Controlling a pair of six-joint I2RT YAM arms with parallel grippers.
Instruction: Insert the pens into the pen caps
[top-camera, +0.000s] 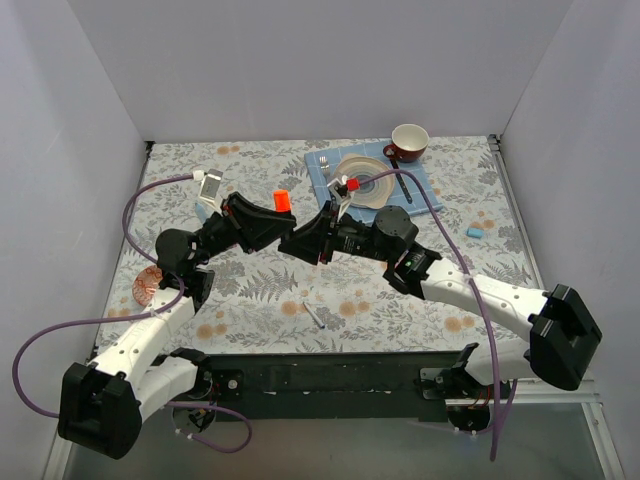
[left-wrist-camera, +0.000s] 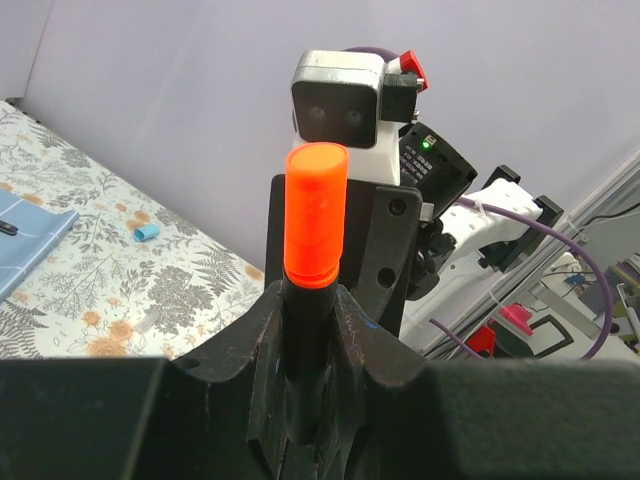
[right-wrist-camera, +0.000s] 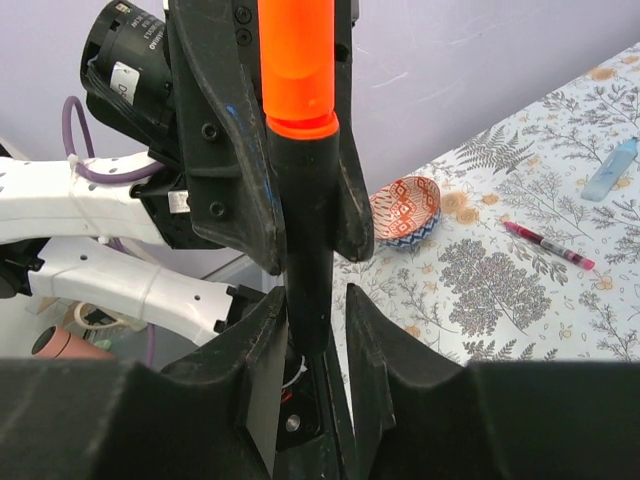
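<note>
Black marker (left-wrist-camera: 316, 215), orange-ended, is hanging in mid-air over the table (top-camera: 400, 300), with the left gripper (left-wrist-camera: 308, 300) clenching its barrel. The right gripper (right-wrist-camera: 312, 300) is flanking it, contact unclear.

A black marker (left-wrist-camera: 303, 360) wears a bright orange cap (left-wrist-camera: 316, 215) above a grey fern-and-orange-flower tablecloth (top-camera: 260, 300), a red cup (top-camera: 408, 142) and a red-patterned bowl (right-wrist-camera: 405, 210).

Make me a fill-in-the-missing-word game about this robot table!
The left gripper squeezes a short black marker with a bright ___ end.
The round pale plate sits on a ___ cloth.
The handled cup behind it is ___.
Missing words: orange, blue, red.
</note>
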